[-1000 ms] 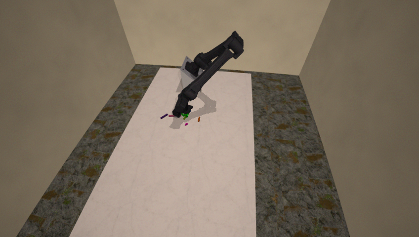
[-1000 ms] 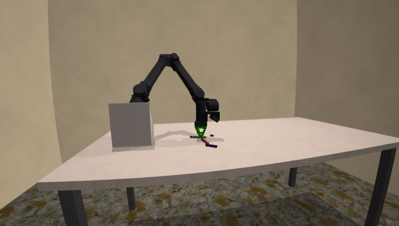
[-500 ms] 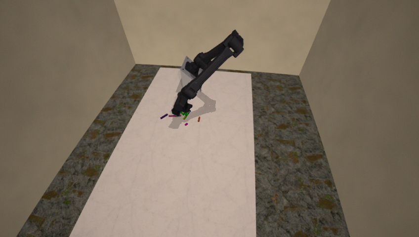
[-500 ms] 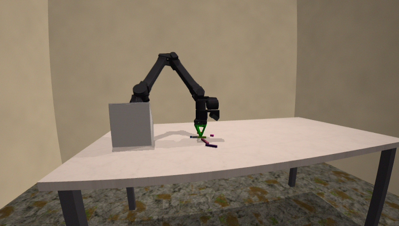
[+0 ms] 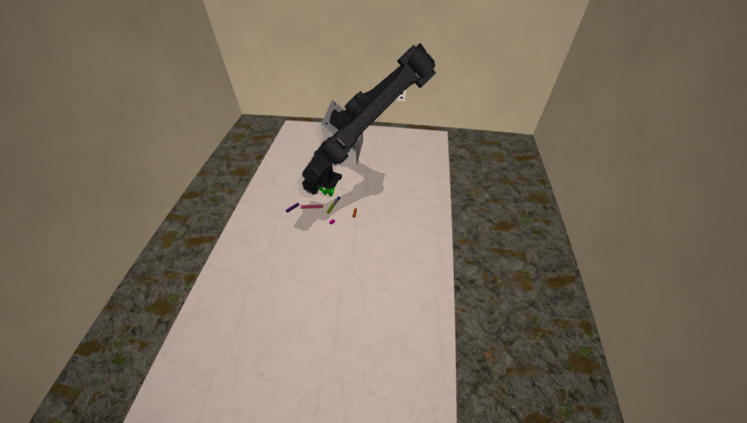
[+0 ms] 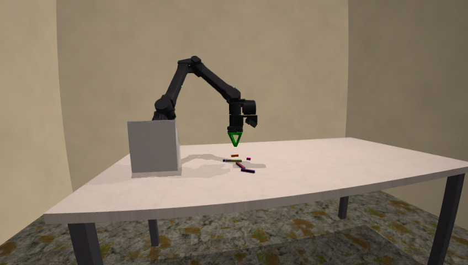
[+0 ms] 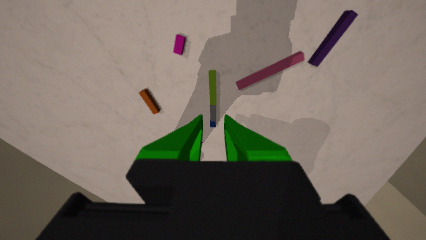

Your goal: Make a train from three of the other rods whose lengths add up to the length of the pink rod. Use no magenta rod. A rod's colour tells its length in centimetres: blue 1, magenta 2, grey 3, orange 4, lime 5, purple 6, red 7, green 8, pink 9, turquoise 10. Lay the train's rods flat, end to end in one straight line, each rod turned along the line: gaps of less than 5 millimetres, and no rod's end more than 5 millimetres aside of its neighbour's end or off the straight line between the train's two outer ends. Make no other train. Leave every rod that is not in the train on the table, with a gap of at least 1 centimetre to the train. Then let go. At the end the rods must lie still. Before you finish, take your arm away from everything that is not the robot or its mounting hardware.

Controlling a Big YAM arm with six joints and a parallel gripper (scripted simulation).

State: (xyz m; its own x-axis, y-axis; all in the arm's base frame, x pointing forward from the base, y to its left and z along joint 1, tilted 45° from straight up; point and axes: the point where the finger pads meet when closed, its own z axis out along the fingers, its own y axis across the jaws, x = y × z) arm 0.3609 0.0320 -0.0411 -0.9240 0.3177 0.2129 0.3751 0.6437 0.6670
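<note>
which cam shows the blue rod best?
Wrist: the blue rod shows clearly at the near end of the grey and lime line. Exterior shows a tiny dark end; top shows barely a speck.

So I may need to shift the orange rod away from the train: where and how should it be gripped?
Grip the orange rod at its middle, from straight above, fingers across its two long sides. It lies flat and alone on the table, and it is short, so a centred hold should keep it level.
</note>
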